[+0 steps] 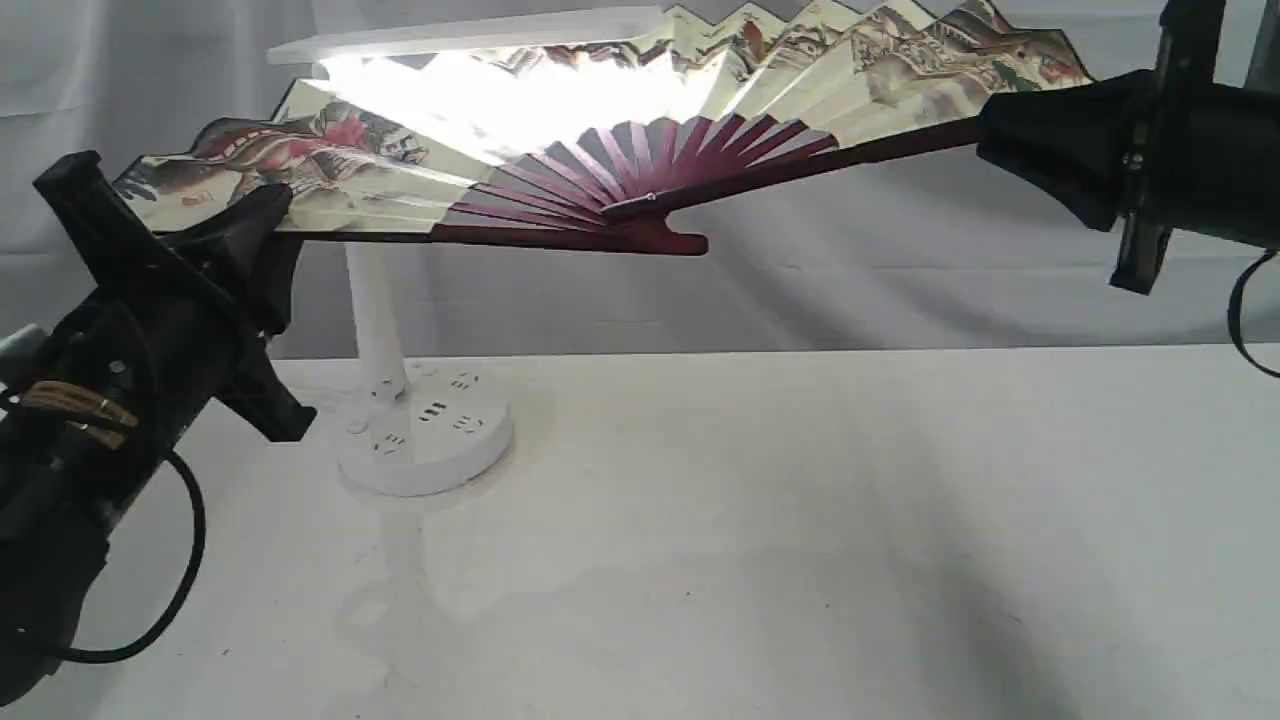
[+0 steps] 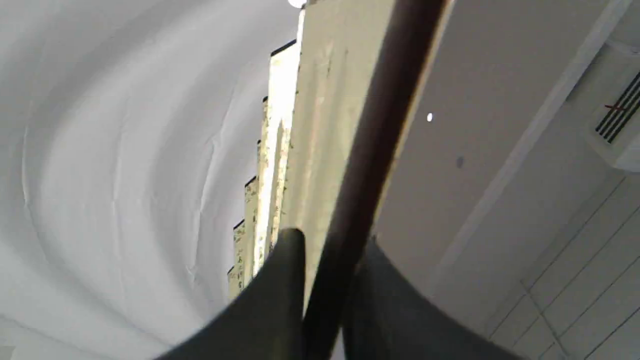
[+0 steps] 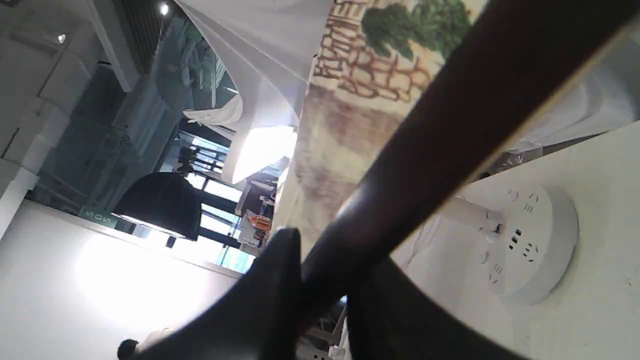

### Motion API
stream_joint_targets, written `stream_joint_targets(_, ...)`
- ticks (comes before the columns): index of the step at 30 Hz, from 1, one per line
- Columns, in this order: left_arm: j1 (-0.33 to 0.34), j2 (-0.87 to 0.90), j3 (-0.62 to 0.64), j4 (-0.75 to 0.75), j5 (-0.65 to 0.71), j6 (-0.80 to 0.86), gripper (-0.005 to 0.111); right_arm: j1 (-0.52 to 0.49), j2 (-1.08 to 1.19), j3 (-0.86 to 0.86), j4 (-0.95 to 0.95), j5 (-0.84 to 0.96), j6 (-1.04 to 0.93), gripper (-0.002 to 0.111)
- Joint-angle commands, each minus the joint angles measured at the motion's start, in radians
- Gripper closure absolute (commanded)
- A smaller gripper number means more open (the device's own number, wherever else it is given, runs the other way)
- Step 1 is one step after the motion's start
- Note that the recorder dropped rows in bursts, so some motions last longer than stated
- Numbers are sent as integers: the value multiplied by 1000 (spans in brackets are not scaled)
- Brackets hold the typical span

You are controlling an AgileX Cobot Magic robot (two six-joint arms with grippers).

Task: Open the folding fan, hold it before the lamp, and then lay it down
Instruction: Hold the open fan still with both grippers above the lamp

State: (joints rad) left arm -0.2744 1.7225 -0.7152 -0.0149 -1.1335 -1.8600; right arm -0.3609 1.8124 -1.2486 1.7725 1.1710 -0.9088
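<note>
The folding fan [image 1: 640, 130] is spread wide in the air, its cream painted leaf and maroon ribs held in front of the lit lamp [image 1: 400, 400]. The lamp's bar head glows through the leaf; its stem and round base stand on the table behind. My left gripper [image 1: 262, 232] is shut on the fan's left guard, which shows as a dark strip [image 2: 365, 165] between the fingers [image 2: 285, 280]. My right gripper [image 1: 1000, 135] is shut on the right guard [image 3: 440, 145], with the painted leaf beside it and the lamp base [image 3: 530, 245] beyond.
The white table [image 1: 800, 520] stretches out below the fan. A pale curtain hangs behind the lamp. A black cable loops under my left arm [image 1: 150, 600].
</note>
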Motion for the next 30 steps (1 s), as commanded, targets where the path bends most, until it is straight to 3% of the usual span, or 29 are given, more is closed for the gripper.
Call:
stream_joint_targets(1,7,-22,-9,-79,-88,-67,107,3,-4,1,-28,-32,-47,108)
stream_joint_targets(30,7,-22,-9,-86,-88,-67,107,3,-4,1,-28,-34,-47,108)
